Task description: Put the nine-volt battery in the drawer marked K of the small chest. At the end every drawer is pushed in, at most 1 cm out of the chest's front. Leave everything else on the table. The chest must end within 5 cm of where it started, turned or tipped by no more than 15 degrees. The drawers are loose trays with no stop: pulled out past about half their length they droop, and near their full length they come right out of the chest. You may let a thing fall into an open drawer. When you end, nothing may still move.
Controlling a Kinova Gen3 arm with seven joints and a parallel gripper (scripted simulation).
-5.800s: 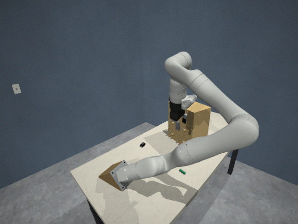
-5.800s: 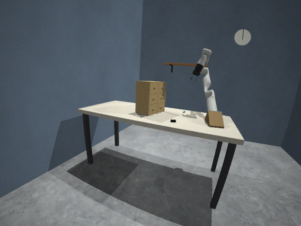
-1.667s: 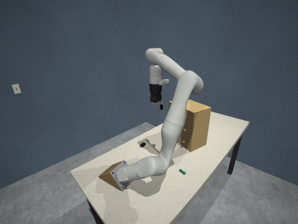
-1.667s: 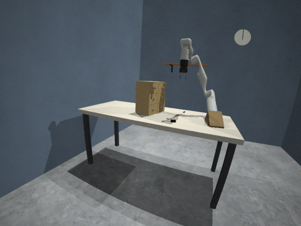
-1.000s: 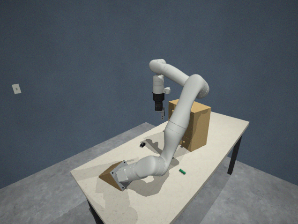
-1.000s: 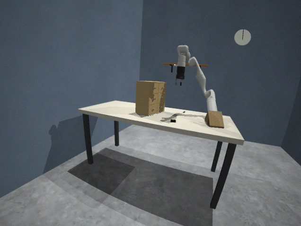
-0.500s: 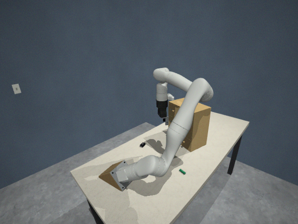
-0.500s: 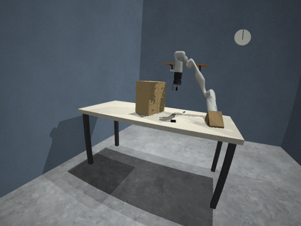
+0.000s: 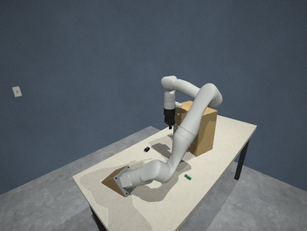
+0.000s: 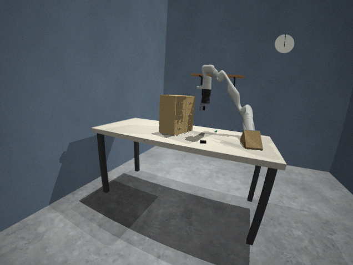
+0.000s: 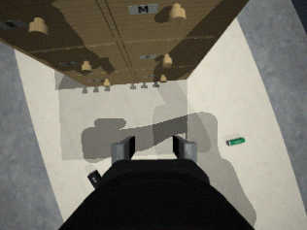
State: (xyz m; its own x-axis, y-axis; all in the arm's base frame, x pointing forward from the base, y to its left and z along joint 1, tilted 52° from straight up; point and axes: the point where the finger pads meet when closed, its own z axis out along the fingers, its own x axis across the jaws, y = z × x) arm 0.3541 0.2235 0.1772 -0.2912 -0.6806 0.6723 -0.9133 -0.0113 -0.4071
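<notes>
The nine-volt battery, a small black block, lies on the table in front of the chest. The wooden chest stands upright with two columns of three drawers, which look pushed in. The upper right drawer in the wrist view bears the label M; the other labels are too dark or small to read, so I cannot tell which drawer is K. My gripper is open and empty, pointing down, high above the table in front of the chest's drawer side.
A green cylinder lies on the table on the other side from the battery. The arm's wedge-shaped wooden base stands at the table's far end from the chest. Round knobs stick out from the drawer fronts.
</notes>
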